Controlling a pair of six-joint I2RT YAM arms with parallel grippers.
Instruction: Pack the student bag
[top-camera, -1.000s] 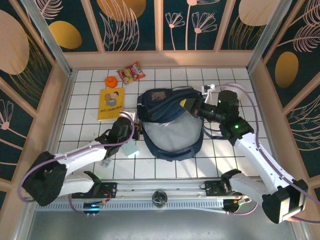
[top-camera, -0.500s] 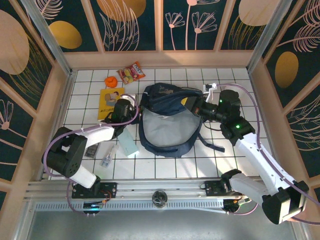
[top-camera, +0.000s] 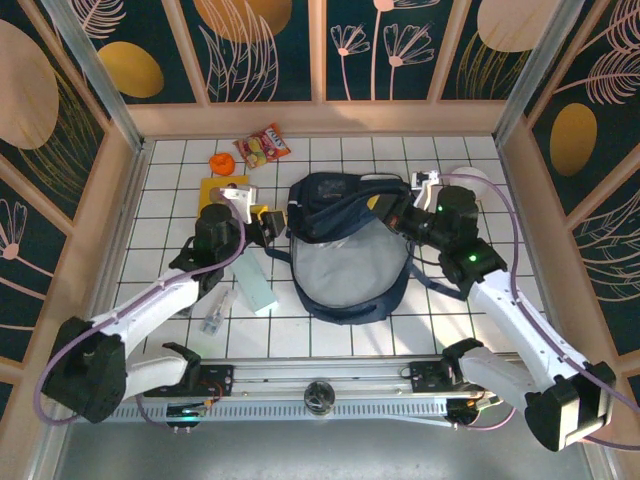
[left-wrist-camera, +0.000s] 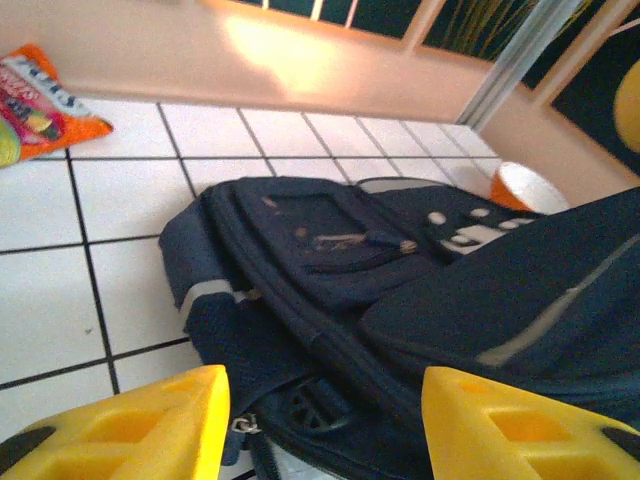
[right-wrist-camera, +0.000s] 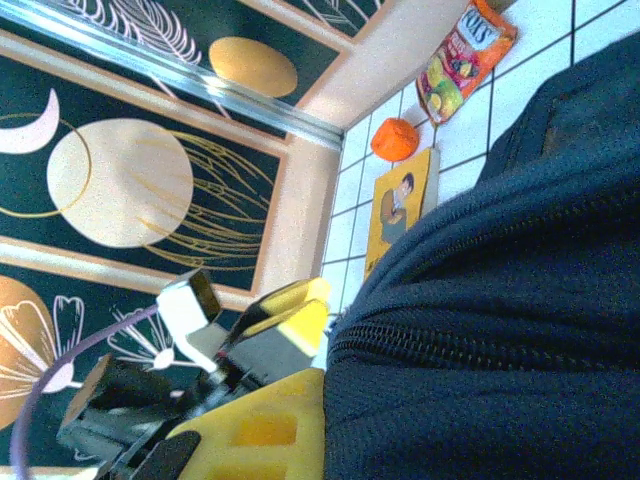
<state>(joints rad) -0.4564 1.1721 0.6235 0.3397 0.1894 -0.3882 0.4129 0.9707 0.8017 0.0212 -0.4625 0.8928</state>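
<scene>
On the white tiled table (top-camera: 170, 190), walled by floral panels (top-camera: 400, 50), the right gripper (top-camera: 392, 212) pinches the upper right rim of the student bag (top-camera: 345, 270), which lies at frame centre. The left gripper (top-camera: 272, 222) has its fingers apart and empty, just beside the bag's upper left edge.

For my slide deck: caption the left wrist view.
Open left claw faces the navy student bag on white tiles, snack packet at far left.
</scene>
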